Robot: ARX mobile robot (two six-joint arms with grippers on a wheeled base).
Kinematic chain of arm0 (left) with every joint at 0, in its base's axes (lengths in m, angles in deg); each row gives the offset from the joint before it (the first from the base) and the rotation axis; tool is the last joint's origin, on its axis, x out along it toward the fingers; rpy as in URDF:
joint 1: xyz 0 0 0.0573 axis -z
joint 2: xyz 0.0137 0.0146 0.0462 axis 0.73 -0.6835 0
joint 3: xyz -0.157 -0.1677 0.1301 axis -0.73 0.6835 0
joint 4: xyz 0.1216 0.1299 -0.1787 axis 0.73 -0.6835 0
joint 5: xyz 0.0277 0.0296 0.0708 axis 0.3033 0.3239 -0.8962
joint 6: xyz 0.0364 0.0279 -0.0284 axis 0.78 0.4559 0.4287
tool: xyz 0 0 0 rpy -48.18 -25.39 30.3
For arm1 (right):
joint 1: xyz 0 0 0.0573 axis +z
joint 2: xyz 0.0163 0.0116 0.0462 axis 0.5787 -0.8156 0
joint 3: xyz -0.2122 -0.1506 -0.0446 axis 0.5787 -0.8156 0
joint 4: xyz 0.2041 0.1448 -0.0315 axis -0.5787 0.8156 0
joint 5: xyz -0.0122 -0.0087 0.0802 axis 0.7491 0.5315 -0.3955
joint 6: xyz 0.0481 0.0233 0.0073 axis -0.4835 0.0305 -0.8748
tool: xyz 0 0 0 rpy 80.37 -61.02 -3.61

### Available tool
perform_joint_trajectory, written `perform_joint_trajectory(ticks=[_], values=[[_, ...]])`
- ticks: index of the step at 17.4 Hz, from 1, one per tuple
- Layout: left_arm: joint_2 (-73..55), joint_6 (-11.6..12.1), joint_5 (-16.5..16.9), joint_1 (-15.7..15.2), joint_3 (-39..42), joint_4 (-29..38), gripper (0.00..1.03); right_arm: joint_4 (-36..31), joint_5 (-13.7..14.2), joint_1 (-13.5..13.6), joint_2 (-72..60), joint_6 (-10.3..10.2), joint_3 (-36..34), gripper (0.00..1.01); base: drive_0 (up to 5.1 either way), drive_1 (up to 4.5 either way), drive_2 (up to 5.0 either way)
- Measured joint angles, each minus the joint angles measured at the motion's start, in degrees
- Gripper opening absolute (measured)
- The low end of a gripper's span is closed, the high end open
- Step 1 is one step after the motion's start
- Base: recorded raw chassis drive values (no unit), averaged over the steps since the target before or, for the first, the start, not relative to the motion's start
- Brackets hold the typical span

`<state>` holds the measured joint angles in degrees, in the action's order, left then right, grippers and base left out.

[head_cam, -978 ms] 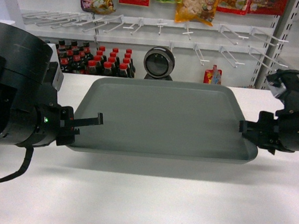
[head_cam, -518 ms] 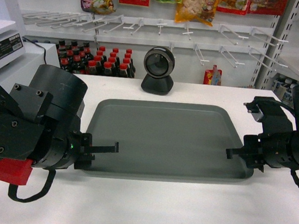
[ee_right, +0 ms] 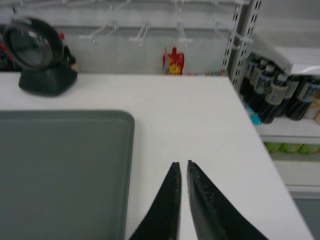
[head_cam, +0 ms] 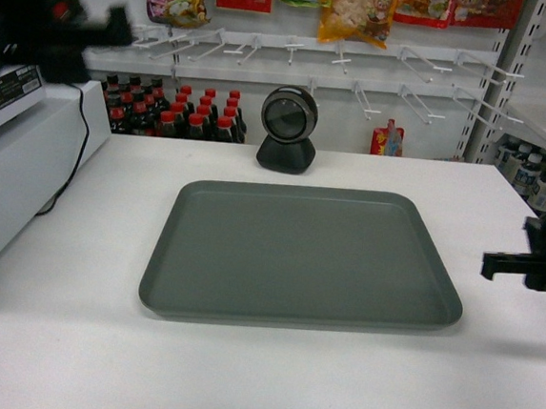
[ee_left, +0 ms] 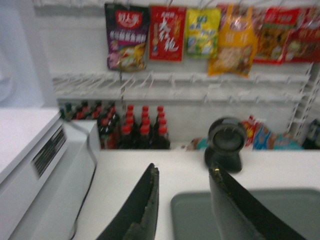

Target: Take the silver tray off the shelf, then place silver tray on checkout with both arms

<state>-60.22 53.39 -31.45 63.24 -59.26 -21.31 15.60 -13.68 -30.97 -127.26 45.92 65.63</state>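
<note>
Head view | grey-green tray (head_cam: pixel 302 255) released on checkout (head_cam: pixel 239 374) | both grippers withdrawn

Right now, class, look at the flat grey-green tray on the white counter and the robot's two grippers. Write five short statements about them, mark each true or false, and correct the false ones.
1. The flat grey-green tray lies on the white counter. True.
2. The right gripper clamps the tray's rim. False: it is off the tray, over bare counter, holding nothing.
3. The left gripper has its fingers apart. True.
4. The round black scanner stands on the tray. False: it stands on the counter behind the tray.
5. The tray carries red-capped bottles. False: the tray is bare; the red-capped bottles stand behind the counter.
</note>
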Motion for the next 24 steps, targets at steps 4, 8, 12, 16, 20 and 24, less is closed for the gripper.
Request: perform_joint_trajectory(ticks=[4, 8, 12, 16, 20, 24], values=[[6.12, 1.07, 4.98, -5.05, 14.08, 2.36, 0.01, -1.84, -0.9, -1.09, 15.52, -0.24, -12.87, 0.02, 0.0, 0.0, 0.0], [18.18, 1.07, 8.74, -9.09, 21.66, -2.64, 0.01, -1.79, -3.91, -4.74, 29.09, -0.37, -22.88, 0.02, 0.0, 0.0, 0.0], [31.34, 1.07, 11.58, -11.72, 26.16, -10.62, 0.01, 3.93, -3.93, -4.7, 42.47, -0.39, -29.29, 0.02, 0.0, 0.0, 0.0], [43.08, 1.09, 16.35, -16.5, 28.15, -19.63, 0.01, 19.12, -3.96, -4.7, 60.61, -0.39, -31.28, 0.02, 0.0, 0.0, 0.0], [54.38, 1.09, 16.5, -16.33, 29.27, -29.62, 0.01, 29.64, -3.96, -4.7, 73.05, -0.39, -33.86, 0.02, 0.0, 0.0, 0.0], [63.14, 1.09, 16.5, -16.33, 29.27, -37.68, 0.01, 38.6, -3.93, -4.7, 83.27, -0.39, -34.23, 0.02, 0.0, 0.0, 0.0]])
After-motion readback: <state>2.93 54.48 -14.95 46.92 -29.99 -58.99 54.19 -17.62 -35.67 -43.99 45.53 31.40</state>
